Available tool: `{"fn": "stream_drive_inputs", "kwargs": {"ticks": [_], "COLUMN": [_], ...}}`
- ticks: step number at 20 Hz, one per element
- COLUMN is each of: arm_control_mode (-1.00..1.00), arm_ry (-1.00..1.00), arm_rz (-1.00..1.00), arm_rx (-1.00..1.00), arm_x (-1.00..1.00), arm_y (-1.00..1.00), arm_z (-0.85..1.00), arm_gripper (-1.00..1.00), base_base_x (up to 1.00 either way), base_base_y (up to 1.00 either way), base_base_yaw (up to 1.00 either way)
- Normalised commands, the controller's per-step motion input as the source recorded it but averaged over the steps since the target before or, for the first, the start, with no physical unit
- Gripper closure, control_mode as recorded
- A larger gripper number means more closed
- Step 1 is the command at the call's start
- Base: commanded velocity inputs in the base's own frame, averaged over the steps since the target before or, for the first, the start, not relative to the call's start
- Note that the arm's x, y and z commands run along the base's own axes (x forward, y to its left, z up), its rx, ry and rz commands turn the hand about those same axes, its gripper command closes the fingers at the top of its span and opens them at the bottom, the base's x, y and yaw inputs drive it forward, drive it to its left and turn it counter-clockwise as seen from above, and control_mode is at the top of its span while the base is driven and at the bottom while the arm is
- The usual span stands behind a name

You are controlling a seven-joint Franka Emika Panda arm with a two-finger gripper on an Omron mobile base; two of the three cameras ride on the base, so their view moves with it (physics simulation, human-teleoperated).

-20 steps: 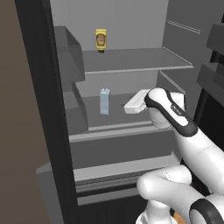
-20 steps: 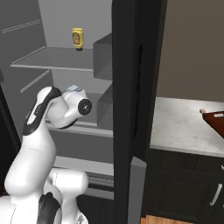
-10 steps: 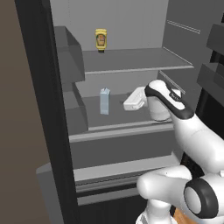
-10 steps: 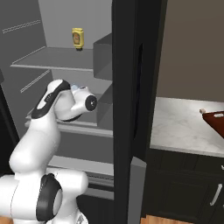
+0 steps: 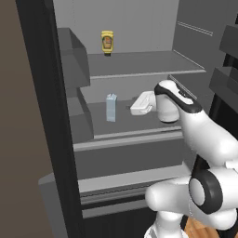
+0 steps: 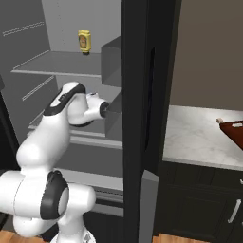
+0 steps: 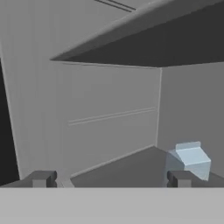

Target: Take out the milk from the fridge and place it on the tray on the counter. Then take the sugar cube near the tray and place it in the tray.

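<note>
The milk, a small pale blue carton, stands upright on the middle shelf of the open fridge. My gripper is level with it, just to its right, pointing at it with a small gap between. Through the hand view the gripper is open, and the milk stands beyond the right fingertip, not between the fingers. The dark red-brown tray lies on the marble counter at the far right. A tiny pale sugar cube sits by its near corner.
A yellow jar with a brown label stands on the shelf above. Grey door bins hang to the left. The dark fridge door edge stands between the arm and the counter. Dark cabinets run under the counter.
The arm has leaned further into the fridge, and the hand has crept slightly up and left toward the milk. The gripper stays open.
</note>
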Motion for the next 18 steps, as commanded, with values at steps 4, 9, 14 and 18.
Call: {"fn": "stream_drive_inputs", "kwargs": {"ticks": [4,9,14,18], "arm_control_mode": [-1.0,-1.0,-1.0,-1.0], "arm_ry": [0.0,0.0,0.0,0.0], "arm_rz": [0.09,0.08,0.05,0.03], "arm_rx": [0.06,0.03,0.02,0.01], "arm_x": [0.19,0.15,0.28,0.33], "arm_y": [0.0,0.0,0.0,0.0], "arm_z": [-0.2,-0.2,0.0,0.0], "arm_gripper": [-1.0,-1.0,-1.0,-1.0], "base_base_x": [0.0,0.0,0.0,0.0], "base_base_y": [0.0,0.0,0.0,0.0], "base_base_yaw": [0.0,0.0,0.0,0.0]}}
